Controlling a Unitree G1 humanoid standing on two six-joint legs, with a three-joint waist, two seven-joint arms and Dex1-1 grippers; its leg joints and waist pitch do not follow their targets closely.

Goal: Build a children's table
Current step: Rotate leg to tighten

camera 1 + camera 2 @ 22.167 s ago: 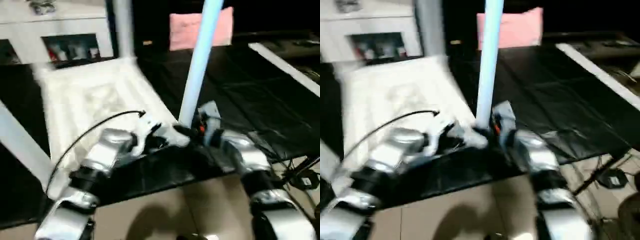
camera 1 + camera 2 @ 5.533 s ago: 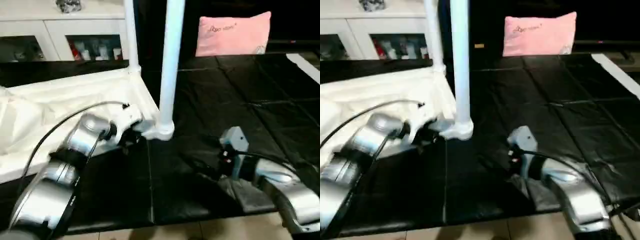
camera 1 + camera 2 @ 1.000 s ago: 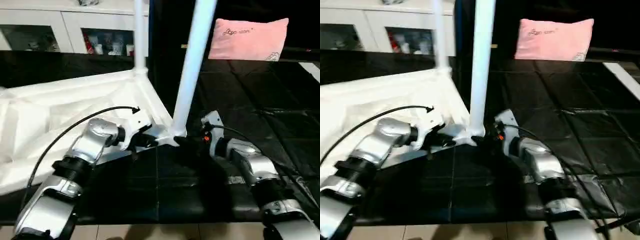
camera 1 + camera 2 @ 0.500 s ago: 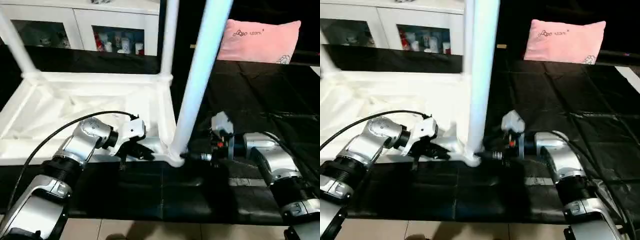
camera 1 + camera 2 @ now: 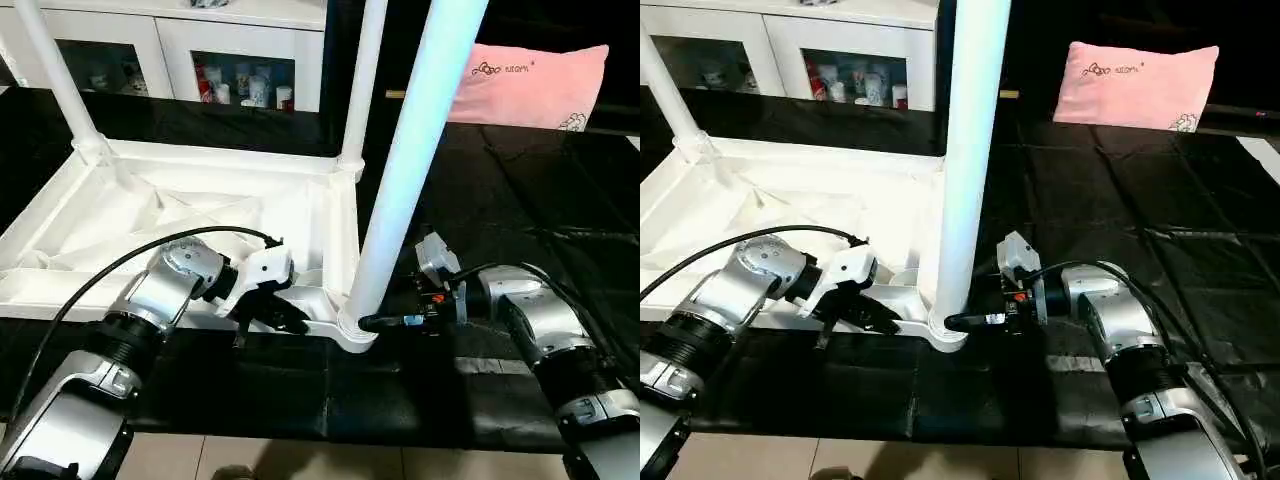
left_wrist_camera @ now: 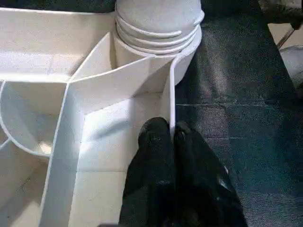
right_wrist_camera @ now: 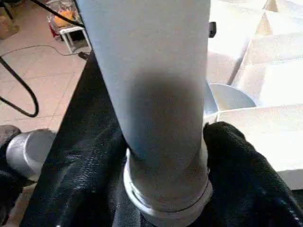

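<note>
Table [image 5: 190,215]: white, upside down on the black mat [image 5: 520,210], ribbed underside up, legs standing in the corner sockets.
Near leg [image 5: 405,170]: upright in the corner socket nearest the robot.
Left gripper [image 6: 171,137]: fingers pressed together, pinching the thin rim wall just beside that socket.
Right gripper [image 7: 165,156]: one finger on either side of the near leg's base; whether they press it, cannot tell.
Pillow [image 5: 530,85]: pink, at the mat's far edge.
Cabinet [image 5: 190,50]: white, glass doors, behind the table.
</note>
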